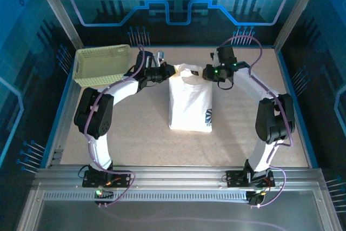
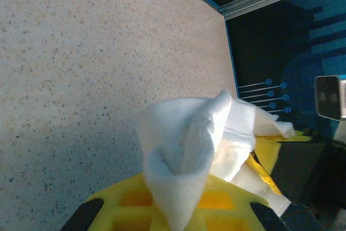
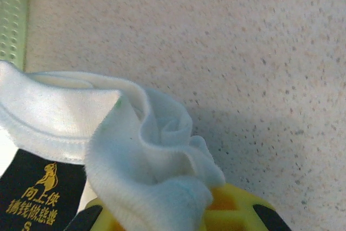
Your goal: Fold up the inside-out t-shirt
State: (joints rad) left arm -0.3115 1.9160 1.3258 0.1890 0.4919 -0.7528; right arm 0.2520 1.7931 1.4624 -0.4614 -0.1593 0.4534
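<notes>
Pinching the far end of the t-shirt (image 1: 189, 106) on both sides. My left gripper (image 1: 164, 72) is pressed together on a bunched wad at the far-left corner. My right gripper (image 1: 210, 72) is pressed together on the far-right corner at the collar band, with the black size label (image 3: 32, 201) just beside my fingers. The shirt lies mid-table (image 1: 135, 133) as a narrow rectangle running near to far, with the printed graphic (image 1: 208, 116) at its near right edge. Judging by the shadow under the cloth in both wrist views, the far end sits well off the surface. My guess is the next step is carrying this end toward the near hem.

Risks:
- Both grips are on crumpled wads, so I can't tell how many layers each one holds. If one has only the top layer, the lower layers stay behind and the rectangle opens up.
- The left wad looks thin at the pinch, so a fast pull could slip it out.
- Uneven travel between the arms would skew the fold line or drag the whole shirt across the table.
- The basket (image 1: 102, 64) sits close beside my left arm, so a wide elbow swing could knock it.
</notes>
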